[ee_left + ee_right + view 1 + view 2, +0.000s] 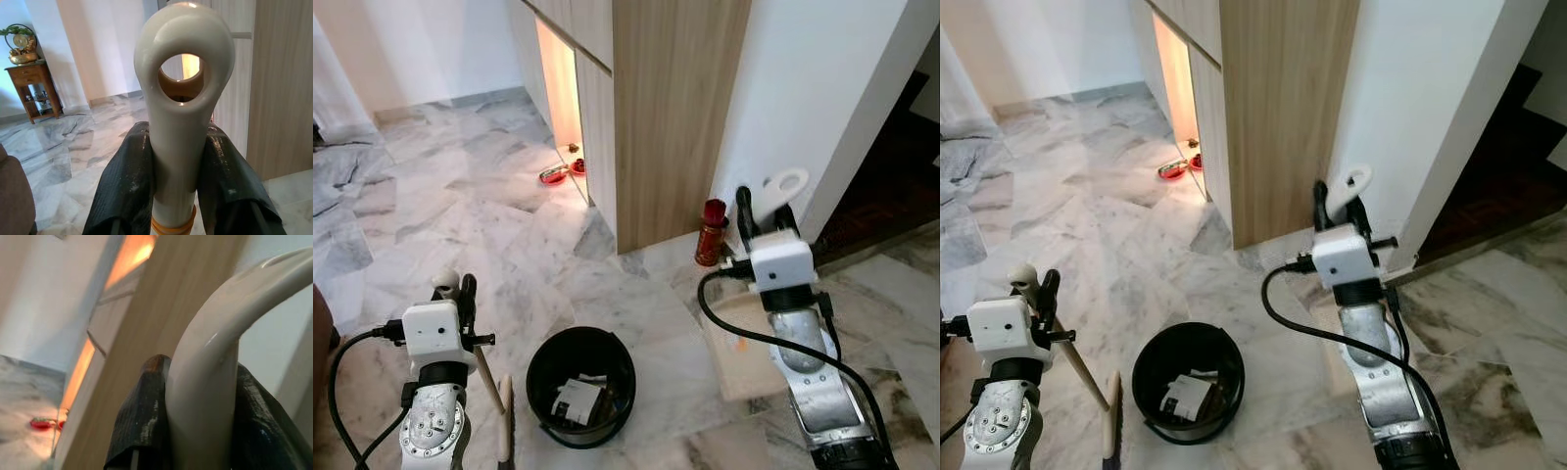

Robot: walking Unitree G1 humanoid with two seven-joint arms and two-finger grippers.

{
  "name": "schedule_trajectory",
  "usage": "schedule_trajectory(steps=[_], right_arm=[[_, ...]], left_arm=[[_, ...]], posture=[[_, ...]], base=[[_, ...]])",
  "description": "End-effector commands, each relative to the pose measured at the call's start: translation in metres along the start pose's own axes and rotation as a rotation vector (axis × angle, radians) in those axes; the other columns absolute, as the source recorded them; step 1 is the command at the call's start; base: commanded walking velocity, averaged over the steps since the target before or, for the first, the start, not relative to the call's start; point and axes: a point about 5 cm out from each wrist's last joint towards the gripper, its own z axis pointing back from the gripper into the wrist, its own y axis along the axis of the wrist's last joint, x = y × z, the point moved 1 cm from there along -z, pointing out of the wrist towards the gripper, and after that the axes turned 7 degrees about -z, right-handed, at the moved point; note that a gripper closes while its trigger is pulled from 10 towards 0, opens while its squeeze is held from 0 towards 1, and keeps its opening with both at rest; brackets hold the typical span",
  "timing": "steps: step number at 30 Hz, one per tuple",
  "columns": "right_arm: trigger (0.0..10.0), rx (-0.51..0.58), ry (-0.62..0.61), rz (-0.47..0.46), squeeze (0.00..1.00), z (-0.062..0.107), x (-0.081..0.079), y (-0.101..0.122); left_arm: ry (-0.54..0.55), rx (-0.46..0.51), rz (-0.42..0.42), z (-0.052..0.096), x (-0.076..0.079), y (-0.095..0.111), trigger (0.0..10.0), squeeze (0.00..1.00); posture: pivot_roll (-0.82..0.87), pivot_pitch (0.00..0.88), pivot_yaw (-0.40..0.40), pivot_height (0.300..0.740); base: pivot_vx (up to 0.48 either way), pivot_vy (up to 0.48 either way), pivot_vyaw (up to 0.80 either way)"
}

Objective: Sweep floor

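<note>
My left gripper (456, 290) is shut on the cream, holed end cap (183, 98) of a broom handle, well above the floor at the lower left. The wooden stick (489, 377) slants down to the brush head (505, 431) beside a black bin (534, 364) with scraps of paper inside. My right gripper (762, 217) is shut on the white loop handle (789, 183) of a beige dustpan (740, 354), which lies flat on the marble floor to the right of the bin. Black fingers (144, 416) clamp that handle on both sides.
A tall wooden cabinet (675, 108) stands ahead, with a lit gap and red bowls (555, 175) on the floor beside it. A red bottle (711, 233) stands at the cabinet's foot by the white wall. A dark doorway (891, 186) lies to the right. Open marble floor stretches to the left.
</note>
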Motion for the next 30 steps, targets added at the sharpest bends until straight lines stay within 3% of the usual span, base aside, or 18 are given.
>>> schedule_trajectory(steps=[1,4,7,11,18,30], right_arm=[[10.0,0.007,-0.055,0.010,0.00,-0.002,0.015,-0.003],[10.0,-0.032,-0.090,-0.018,0.00,-0.001,0.021,-0.011],[10.0,-0.106,-0.157,-0.116,0.00,0.002,0.027,-0.026],[10.0,-0.111,-0.180,-0.165,0.00,0.001,0.026,-0.029],[10.0,-0.090,-0.149,-0.161,0.00,-0.004,0.020,-0.027],[10.0,-0.083,-0.131,-0.197,0.00,-0.004,0.014,-0.029]], left_arm=[[-0.008,0.046,-0.006,-0.002,-0.001,0.008,10.0,0.00],[-0.009,0.045,-0.004,-0.002,-0.001,0.007,10.0,0.00],[-0.018,0.040,0.003,-0.001,0.000,0.006,10.0,0.00],[-0.018,0.034,0.006,0.001,0.002,0.005,10.0,0.00],[-0.082,0.022,0.043,0.002,0.010,0.004,10.0,0.00],[-0.088,0.032,0.051,0.001,0.012,0.005,10.0,0.00]], posture=[[0.12,0.015,0.037,0.740],[0.12,0.013,0.038,0.740],[0.12,0.013,0.038,0.740],[0.12,0.019,0.035,0.740],[0.12,0.013,0.035,0.740],[0.11,0.000,0.034,0.740]], base=[[0.000,0.000,0.00],[0.000,0.000,0.00],[0.000,0.000,0.00],[0.000,0.000,0.00],[0.000,0.000,0.00],[0.000,0.000,0.00]])
